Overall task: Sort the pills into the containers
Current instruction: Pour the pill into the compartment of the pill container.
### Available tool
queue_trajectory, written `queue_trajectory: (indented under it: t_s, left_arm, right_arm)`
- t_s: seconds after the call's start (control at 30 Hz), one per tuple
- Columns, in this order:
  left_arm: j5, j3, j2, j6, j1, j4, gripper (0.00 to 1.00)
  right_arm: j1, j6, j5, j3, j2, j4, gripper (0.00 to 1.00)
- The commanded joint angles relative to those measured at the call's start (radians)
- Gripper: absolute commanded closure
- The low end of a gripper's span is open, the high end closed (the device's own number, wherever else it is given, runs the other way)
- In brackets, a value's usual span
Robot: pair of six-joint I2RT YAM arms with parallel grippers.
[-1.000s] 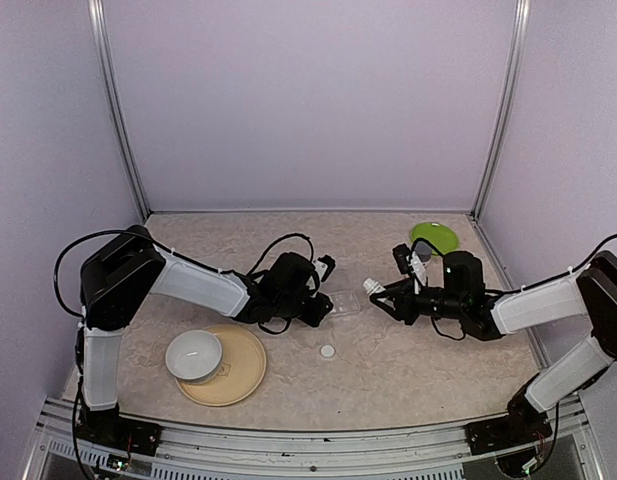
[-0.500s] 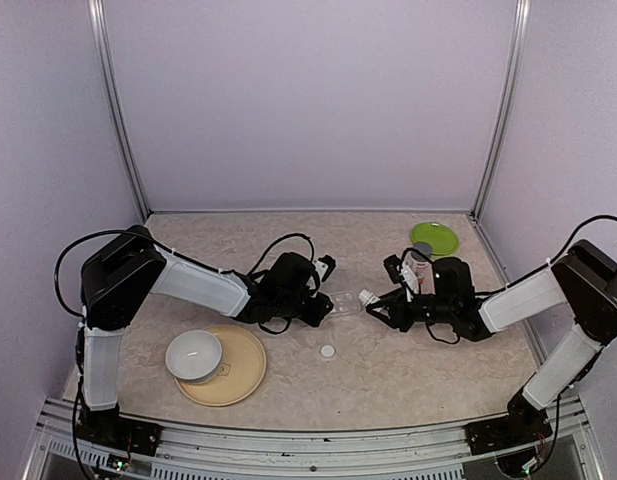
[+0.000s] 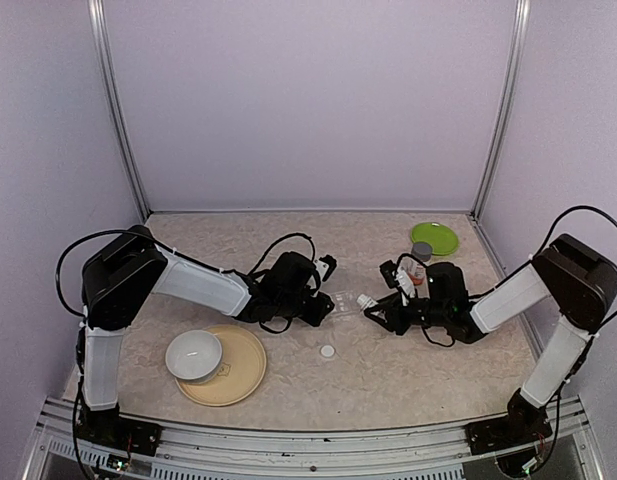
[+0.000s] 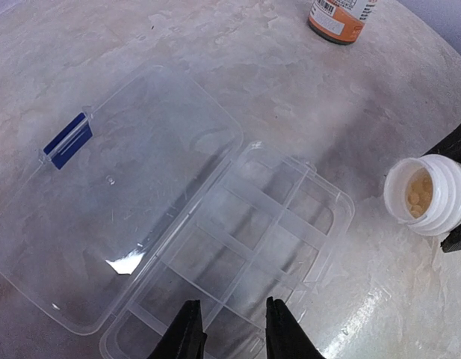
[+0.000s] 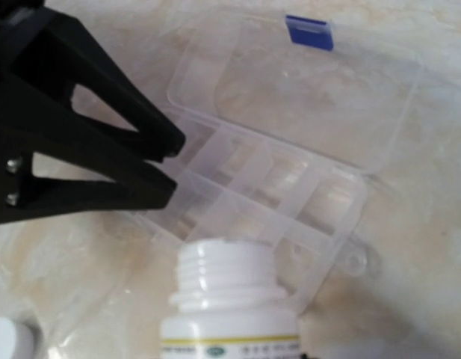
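My left gripper (image 4: pixel 230 321) is partly open over the end of the pill box (image 4: pixel 279 224). The box lies open near the middle of the table (image 3: pixel 408 385), with its lid (image 4: pixel 118 187) flat beside the compartments. My right gripper (image 3: pixel 372 303) is closed around a small white bottle (image 5: pixel 229 299) with its top off, held tipped just beside the box on my right. Only my left wrist camera looks into the bottle's mouth, where the pills (image 4: pixel 417 196) sit in a small pale bunch. My right wrist camera sees the bottle's neck from behind, the box past it, and the blue latch (image 5: pixel 310 32) on the lid. Only the top camera shows the bowl (image 3: pixel 194 355) on the tan plate (image 3: pixel 246 378) near the front left, the green plate (image 3: pixel 434 238) in the far right corner, and the white cap (image 3: pixel 328 351) lying whole toward the front edge.
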Motion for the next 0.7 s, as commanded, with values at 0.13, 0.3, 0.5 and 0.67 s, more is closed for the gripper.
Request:
queue_trajectory:
  t_s: [0.13, 0.3, 0.5, 0.67]
  left_arm:
    - [0.027, 0.009, 0.039, 0.01, 0.004, -0.051, 0.71]
    - [0.028, 0.009, 0.039, 0.01, 0.004, -0.053, 0.71]
    - [0.028, 0.009, 0.039, 0.009, 0.005, -0.053, 0.71]
    - [0.026, 0.009, 0.04, 0.01, 0.005, -0.053, 0.71]
  right_arm:
    - [-0.01, -0.012, 0.018, 0.046, 0.029, -0.007, 1.0]
    - [-0.01, -0.012, 0.014, 0.057, 0.047, -0.015, 1.0]
    - [-0.01, -0.015, 0.01, 0.062, 0.065, -0.021, 1.0]
    - [-0.01, -0.014, 0.003, 0.065, 0.077, -0.027, 1.0]
